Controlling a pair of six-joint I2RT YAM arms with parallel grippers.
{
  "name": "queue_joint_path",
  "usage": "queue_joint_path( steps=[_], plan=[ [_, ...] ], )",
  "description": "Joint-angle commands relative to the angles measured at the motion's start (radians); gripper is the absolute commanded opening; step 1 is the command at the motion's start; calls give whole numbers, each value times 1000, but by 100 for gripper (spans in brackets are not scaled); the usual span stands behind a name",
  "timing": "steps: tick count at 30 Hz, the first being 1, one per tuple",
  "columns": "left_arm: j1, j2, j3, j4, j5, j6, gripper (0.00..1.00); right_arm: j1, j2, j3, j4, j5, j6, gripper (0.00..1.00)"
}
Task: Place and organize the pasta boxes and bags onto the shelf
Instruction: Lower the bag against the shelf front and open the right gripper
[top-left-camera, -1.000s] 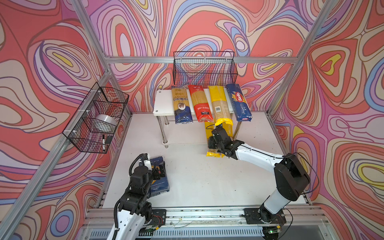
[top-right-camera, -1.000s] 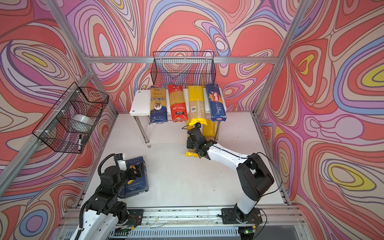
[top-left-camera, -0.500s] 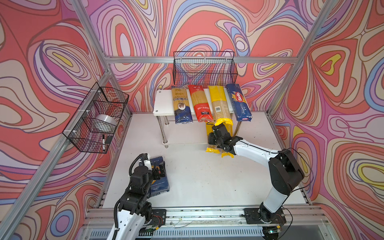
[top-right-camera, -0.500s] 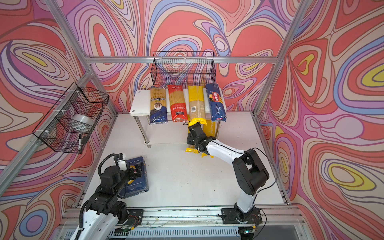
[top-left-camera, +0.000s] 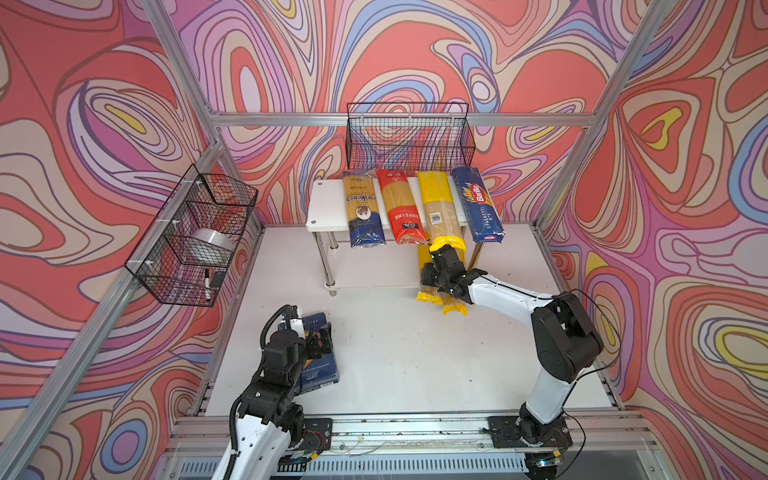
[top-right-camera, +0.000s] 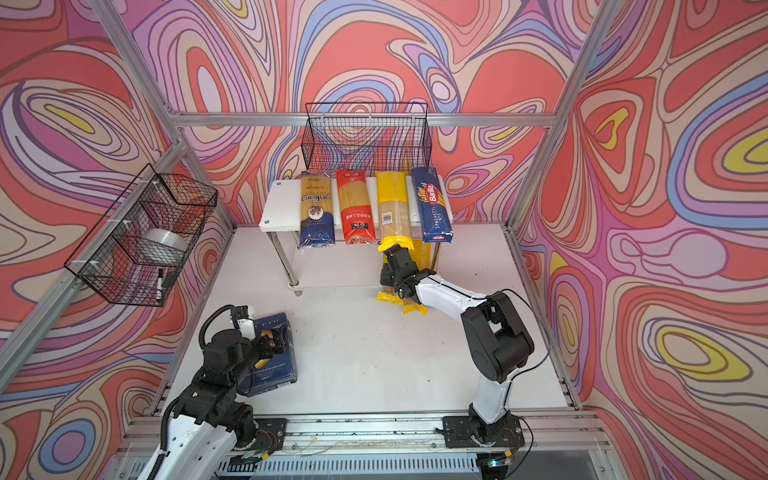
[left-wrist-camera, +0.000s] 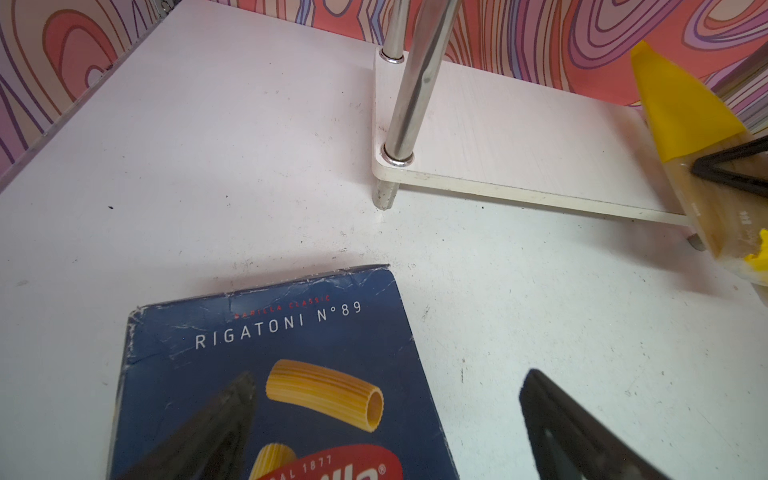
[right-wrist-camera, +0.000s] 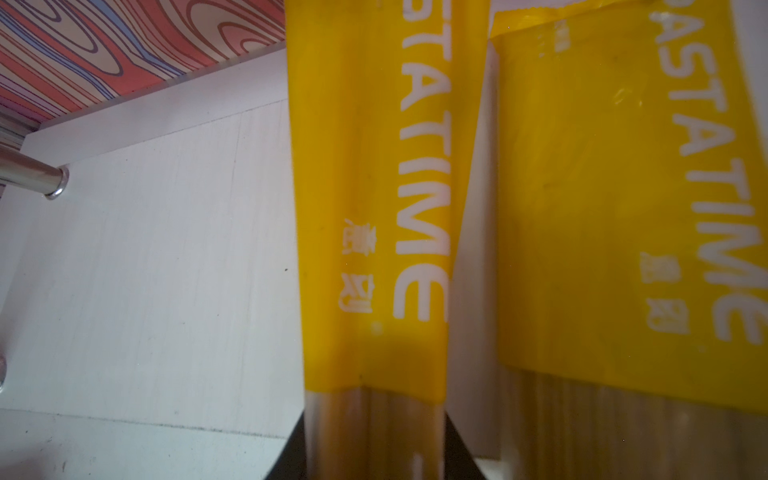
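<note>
At shelf (right-wrist-camera: 145, 270) edge, right tool (right-wrist-camera: 374, 453) clamps bag (right-wrist-camera: 374, 208).

Counted 3 yellow-ended clear spaghetti bags (top-left-camera: 439, 208) (top-left-camera: 428, 296) (top-left-camera: 454, 309). 1 red-ended clear spaghetti bag (top-left-camera: 398, 205). 1 gold-and-navy spaghetti bag with round emblem (top-left-camera: 362, 212). Bags total: 5. 2 dark blue cardboard pasta boxes: long narrow spaghetti box (top-left-camera: 478, 203), wide short rigatoni box (top-left-camera: 322, 370). 1 white two-tier shelf with chrome tube legs (top-left-camera: 328, 205). 2 black wire mesh baskets: back-wall basket (top-left-camera: 409, 137), side-wall basket (top-left-camera: 191, 237). Inside side-wall basket: 1 silvery tape roll (top-left-camera: 214, 245), 1 black marker (top-left-camera: 206, 286). 2 white-and-black robot arms (top-left-camera: 270, 374) (top-left-camera: 511, 297).
</note>
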Motion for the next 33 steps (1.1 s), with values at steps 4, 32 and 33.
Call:
queue_joint_path(
  steps=[4,32,33],
  plan=[
    [5,-3,11,18,1,8,100,-8,-22,36,129,0,21,40],
    [4,-20,7,15,2,9,100,111,-375,-282,-9,-127,11,53],
    [3,-17,7,15,2,8,100,120,-378,-289,-7,-145,12,53]
  ],
)
